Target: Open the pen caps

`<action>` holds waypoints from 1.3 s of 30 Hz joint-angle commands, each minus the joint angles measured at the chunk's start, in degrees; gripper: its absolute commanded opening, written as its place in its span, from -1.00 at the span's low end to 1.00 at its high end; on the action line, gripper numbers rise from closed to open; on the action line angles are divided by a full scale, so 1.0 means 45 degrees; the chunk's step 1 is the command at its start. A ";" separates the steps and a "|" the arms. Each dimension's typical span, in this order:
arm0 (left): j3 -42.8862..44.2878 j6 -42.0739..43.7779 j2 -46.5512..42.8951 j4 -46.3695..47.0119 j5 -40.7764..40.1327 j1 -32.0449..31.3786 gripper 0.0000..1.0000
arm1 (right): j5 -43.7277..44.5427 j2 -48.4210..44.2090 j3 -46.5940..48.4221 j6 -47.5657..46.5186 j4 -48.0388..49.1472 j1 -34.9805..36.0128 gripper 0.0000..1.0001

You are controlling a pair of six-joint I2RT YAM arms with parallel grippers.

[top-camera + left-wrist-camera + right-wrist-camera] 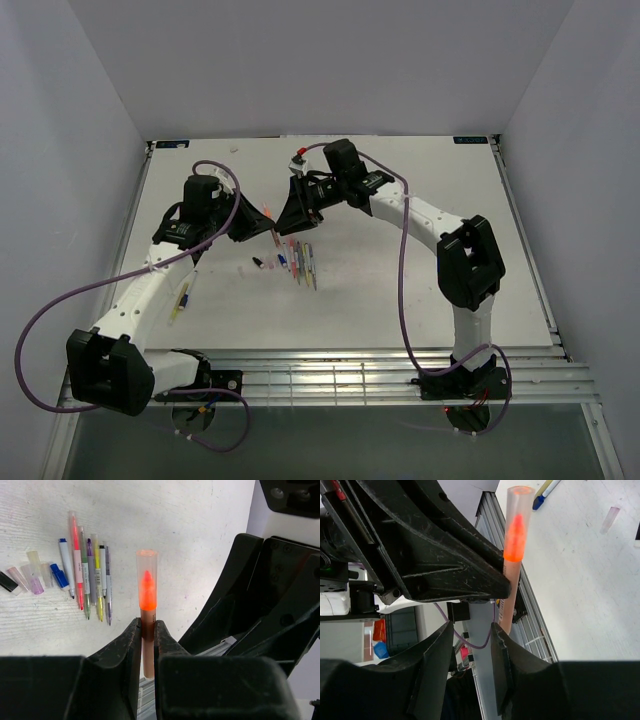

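Pen cap [146,575] above left fingers [125,650], pinching pen [148,625]; right fingers [435,665] parted, empty

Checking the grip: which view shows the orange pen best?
Left wrist: the orange pen stands clamped in the left hand, cap on. Right wrist shows its capped end; top barely shows it.

Orange under frosted plastic
My left claw [147,626] was black, the pen [148,647] brown, its cap [146,565] clear over an orange tip; table [200,540] white.
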 commanded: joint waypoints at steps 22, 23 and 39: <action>0.1379 -0.0199 0.0567 -0.0450 -0.0257 -0.0059 -1.00 | 0.0204 0.0989 0.1314 -0.0419 -0.0866 0.0350 -0.22; 0.1399 -0.0199 0.0645 -0.0431 -0.0257 -0.0040 -1.00 | 0.0204 0.1028 0.1528 -0.0399 -0.0886 0.0370 -0.22; 0.1594 -0.0648 0.0842 -0.0411 -0.0374 -0.0059 -1.00 | 0.0477 0.1106 0.0846 0.0089 -0.0046 0.0604 -0.29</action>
